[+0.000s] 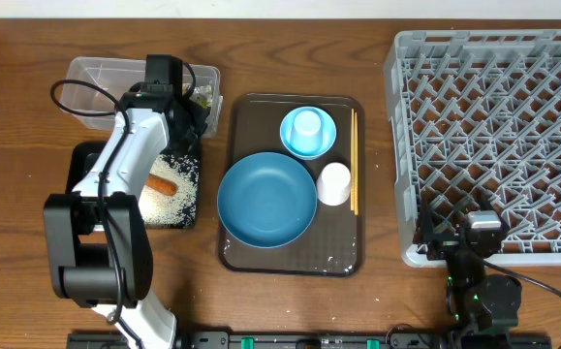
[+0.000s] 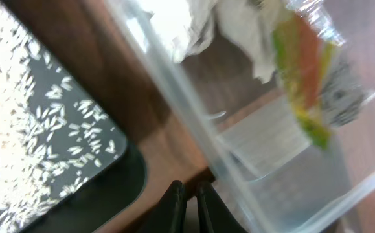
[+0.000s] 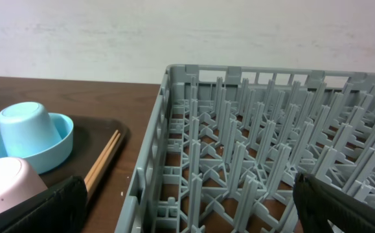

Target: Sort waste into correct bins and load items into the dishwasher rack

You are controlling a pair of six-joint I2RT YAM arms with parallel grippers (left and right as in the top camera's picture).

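The left fingers [image 2: 174, 208] are pressed together, empty, beside the clear tub [image 2: 271, 139]; the chopsticks [image 3: 103, 162] are laid front-to-back, left of the wide-spread right fingers [image 3: 38, 210].

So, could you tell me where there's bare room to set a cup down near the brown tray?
The brown tray is bare along its front edge below the bowl and in its far-left corner beside the saucer. The table strip between tray and rack is free. It is crowded around the tub and black tray, where the left arm sits.
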